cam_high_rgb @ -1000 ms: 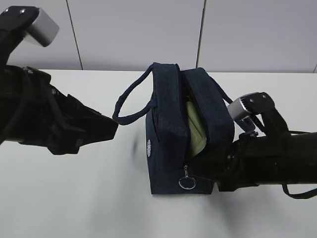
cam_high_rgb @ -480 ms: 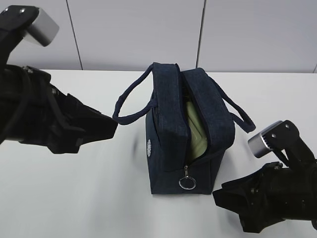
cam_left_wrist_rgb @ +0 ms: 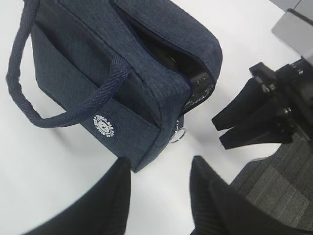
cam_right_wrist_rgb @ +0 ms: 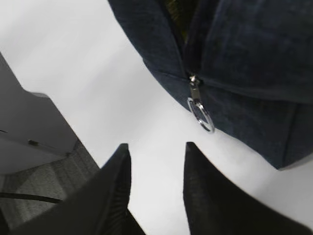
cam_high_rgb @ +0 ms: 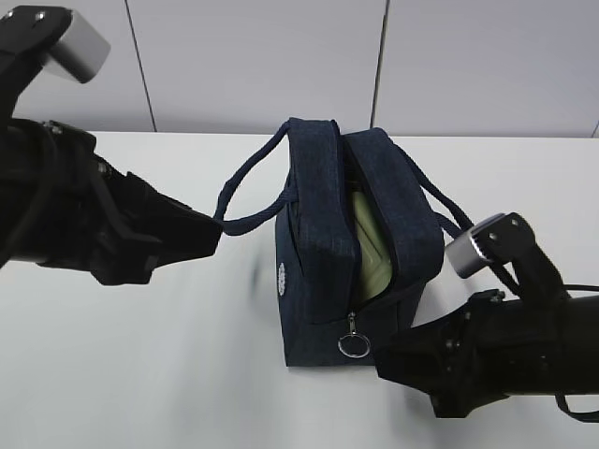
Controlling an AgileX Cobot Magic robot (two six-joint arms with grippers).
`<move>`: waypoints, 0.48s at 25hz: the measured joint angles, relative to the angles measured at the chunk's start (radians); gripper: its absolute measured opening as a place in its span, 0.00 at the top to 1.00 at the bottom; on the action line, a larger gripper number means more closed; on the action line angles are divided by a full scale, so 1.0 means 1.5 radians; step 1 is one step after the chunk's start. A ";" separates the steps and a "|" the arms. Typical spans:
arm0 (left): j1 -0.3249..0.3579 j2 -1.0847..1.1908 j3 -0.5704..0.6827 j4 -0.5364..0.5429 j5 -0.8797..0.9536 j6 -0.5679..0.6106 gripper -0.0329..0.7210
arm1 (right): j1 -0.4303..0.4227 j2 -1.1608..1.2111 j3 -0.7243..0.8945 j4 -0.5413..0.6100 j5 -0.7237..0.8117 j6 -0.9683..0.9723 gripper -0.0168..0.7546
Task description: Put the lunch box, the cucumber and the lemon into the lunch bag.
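The navy lunch bag (cam_high_rgb: 314, 253) stands upright mid-table with its top unzipped. The lunch box's sage-green lid (cam_high_rgb: 372, 248) shows through the opening. Neither the cucumber nor the lemon shows. My left gripper (cam_high_rgb: 215, 234) hovers by the bag's left handle loop (cam_high_rgb: 245, 201); in the left wrist view the gripper (cam_left_wrist_rgb: 159, 169) is open with only table between its fingers. My right gripper (cam_high_rgb: 381, 349) is low at the bag's front right corner, next to the silver ring pull (cam_high_rgb: 354, 345). In the right wrist view that gripper (cam_right_wrist_rgb: 156, 147) is open and empty, just short of the ring pull (cam_right_wrist_rgb: 201, 115).
The white table (cam_high_rgb: 140, 374) ends at a grey panelled wall behind the bag. The bag's right handle (cam_high_rgb: 454, 220) droops toward my right arm. The left wrist view shows dark floor (cam_left_wrist_rgb: 274, 181) beyond the table's edge.
My right arm left the bag's right side, dropped toward the front edge, then came forward to the ring pull, jaws spreading a little. The left arm and the bag stayed put.
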 joint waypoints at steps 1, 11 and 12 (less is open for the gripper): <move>0.000 0.000 0.000 0.000 -0.001 0.000 0.59 | 0.000 0.014 -0.006 0.000 0.009 0.000 0.62; 0.000 0.000 0.000 0.012 -0.006 0.000 0.59 | 0.000 0.122 -0.065 0.001 0.005 0.000 0.59; 0.000 0.000 0.000 0.013 -0.006 0.000 0.59 | 0.000 0.129 -0.068 0.001 0.001 0.000 0.59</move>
